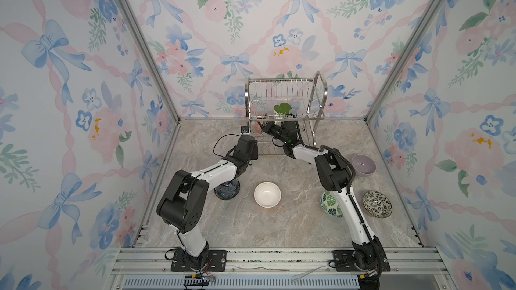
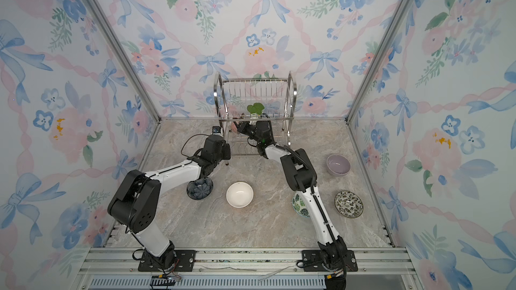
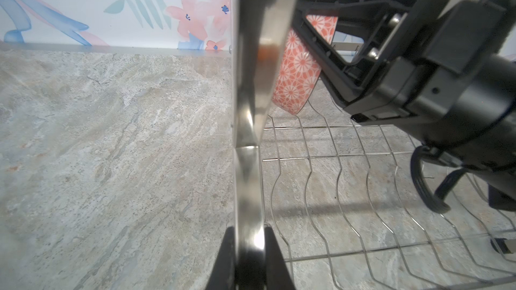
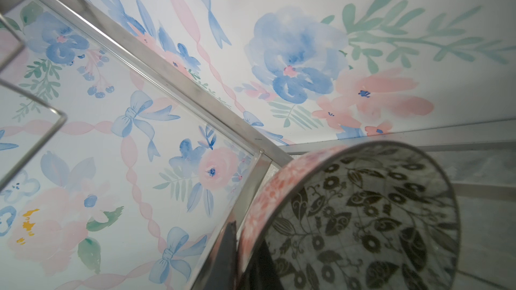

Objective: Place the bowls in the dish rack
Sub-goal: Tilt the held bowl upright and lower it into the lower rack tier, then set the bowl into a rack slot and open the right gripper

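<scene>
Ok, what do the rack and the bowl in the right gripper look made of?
Dish rack: looks like polished stainless steel; mirror-bright frame, thin bare wires. Pink-patterned bowl in the right gripper: probably glazed ceramic, though melamine is possible; smooth wall, crisp printed patterns outside and inside.

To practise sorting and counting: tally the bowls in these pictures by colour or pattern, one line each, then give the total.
Dark blue flower bowl: 1
White bowl: 1
Green leaf bowl: 1
Black-and-white floral bowl: 1
Lilac bowl: 1
Orange-pink patterned bowl: 1
Total: 6
</scene>
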